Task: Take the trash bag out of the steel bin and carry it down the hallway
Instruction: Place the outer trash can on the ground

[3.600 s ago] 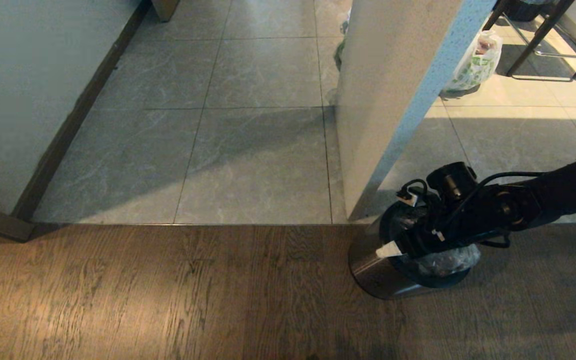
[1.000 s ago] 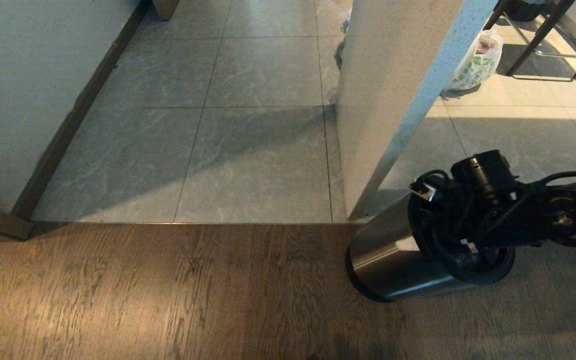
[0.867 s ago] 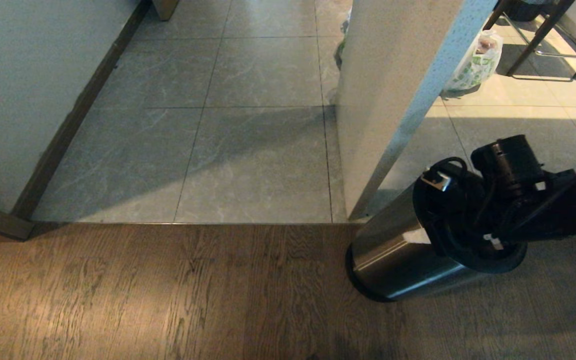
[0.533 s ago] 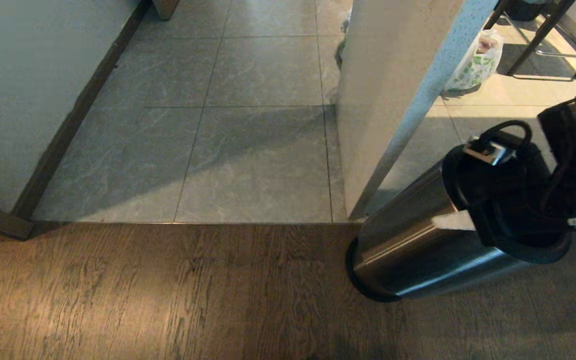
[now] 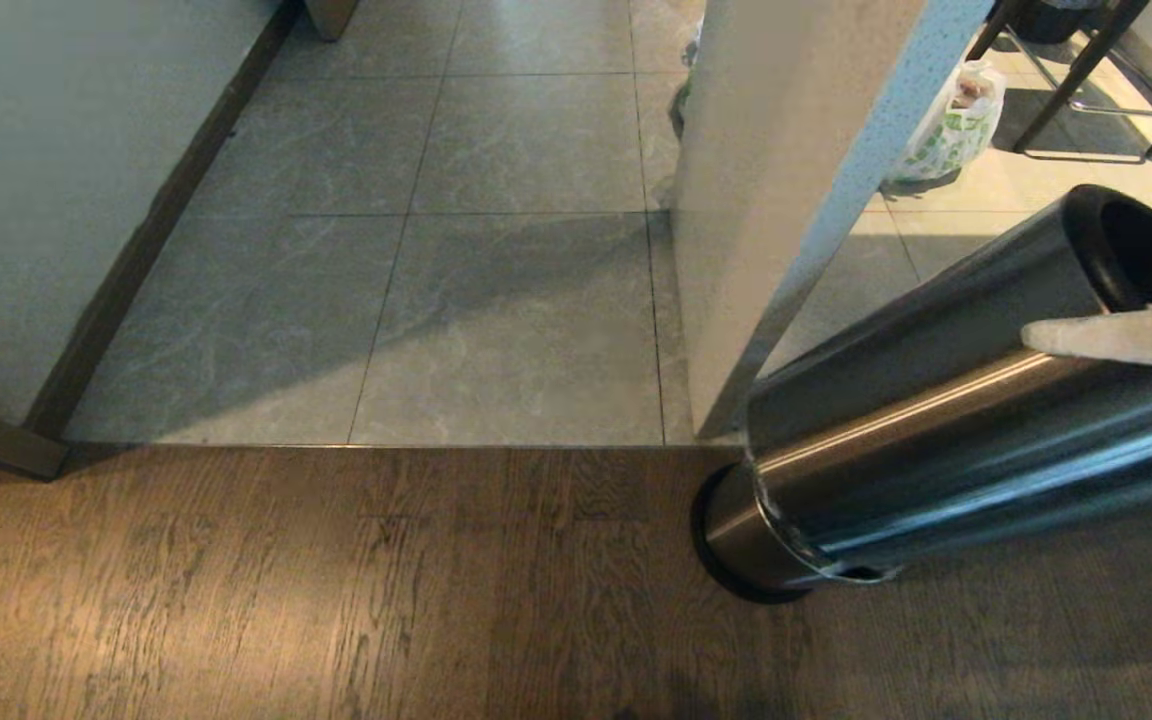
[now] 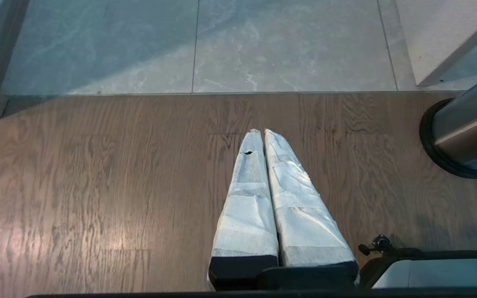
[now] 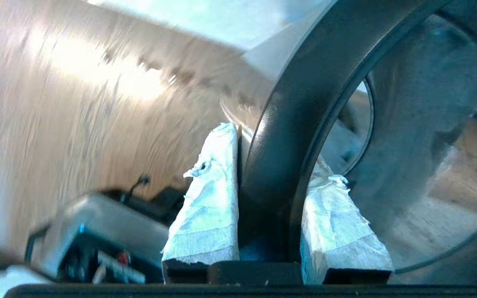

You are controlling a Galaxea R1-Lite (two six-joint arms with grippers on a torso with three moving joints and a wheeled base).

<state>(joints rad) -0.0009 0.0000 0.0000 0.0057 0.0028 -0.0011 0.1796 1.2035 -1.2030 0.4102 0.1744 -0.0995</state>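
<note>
The steel bin's outer shell is lifted up and to the right off its lower part, the black base (image 5: 731, 545) still on the wooden floor beside the pillar. My right gripper (image 7: 275, 153) is shut on the bin's black rim (image 7: 288, 124), one white-wrapped finger (image 5: 1106, 338) outside the wall and the other inside the mouth. The bin's inside shows as bare grey metal (image 7: 412, 124). The trash bag is hidden. The hallway tiles (image 5: 496, 300) begin just beyond the wood. My left gripper (image 6: 259, 133) hangs shut and empty over the wooden floor, left of the bin (image 6: 466, 128).
A pale pillar (image 5: 786, 200) stands right behind the bin. A white shopping bag with green print (image 5: 951, 125) lies on the sunlit tiles beyond it, near dark stool legs (image 5: 1086, 80). A wall with a dark baseboard (image 5: 136, 250) bounds the hallway on the left.
My right arm has risen and swung right, almost out of the head view, dragging the bin's rim with it. The bin's outer shell has come up off its lower part.
</note>
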